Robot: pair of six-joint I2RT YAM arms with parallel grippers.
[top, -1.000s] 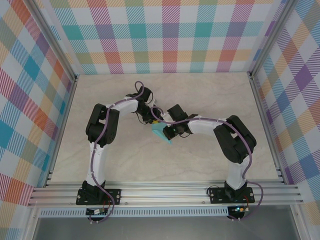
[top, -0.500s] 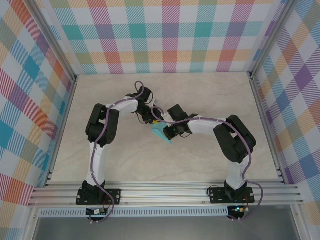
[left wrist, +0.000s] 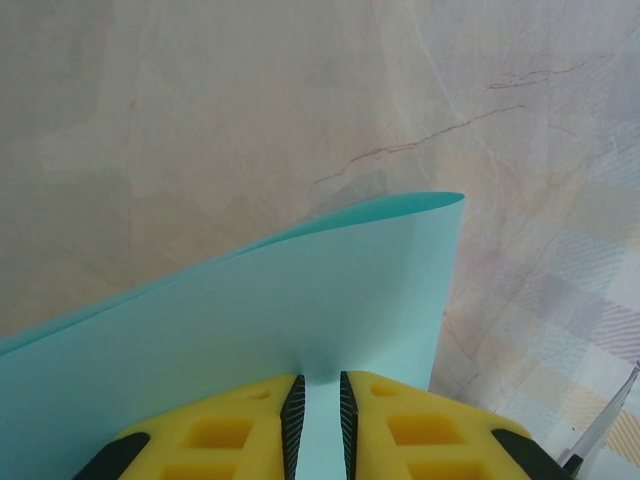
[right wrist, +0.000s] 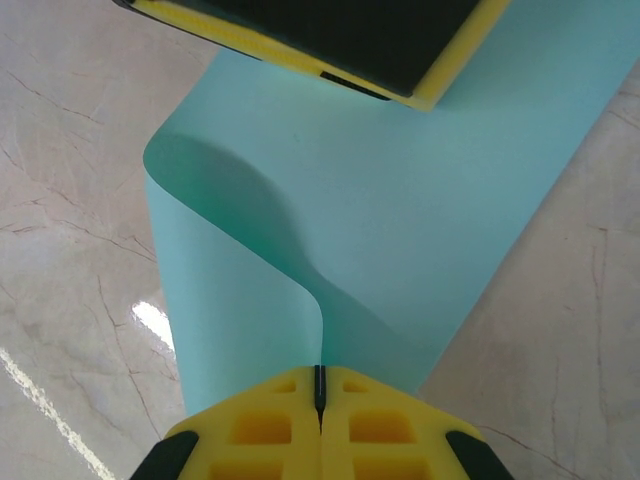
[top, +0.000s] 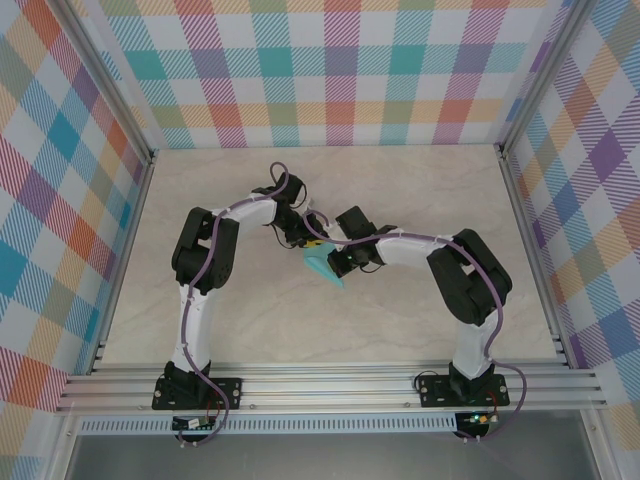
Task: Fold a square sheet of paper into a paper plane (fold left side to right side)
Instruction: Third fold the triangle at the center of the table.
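Observation:
The turquoise square sheet of paper (top: 322, 268) lies mid-table between both grippers, partly folded over itself. In the right wrist view the sheet (right wrist: 420, 210) curls up in a loop, and its lifted edge runs into my right gripper (right wrist: 319, 378), which is shut on it. My left gripper (left wrist: 320, 385) stands on the sheet (left wrist: 300, 300) with its jaws a narrow gap apart, turquoise showing through the gap; whether it pinches a layer I cannot tell. One of its yellow-and-black fingers (right wrist: 330, 40) rests over the paper's far part. In the top view the left gripper (top: 312, 243) and the right gripper (top: 338, 262) nearly meet.
The marble-patterned table (top: 420, 200) stretches around the paper on all sides. Checked walls (top: 340, 70) and aluminium rails (top: 330, 380) bound it. Both arms bend inward, with purple cables along them.
The right gripper has shifted slightly right and away, carrying the paper's edge with it. The left arm has stayed put.

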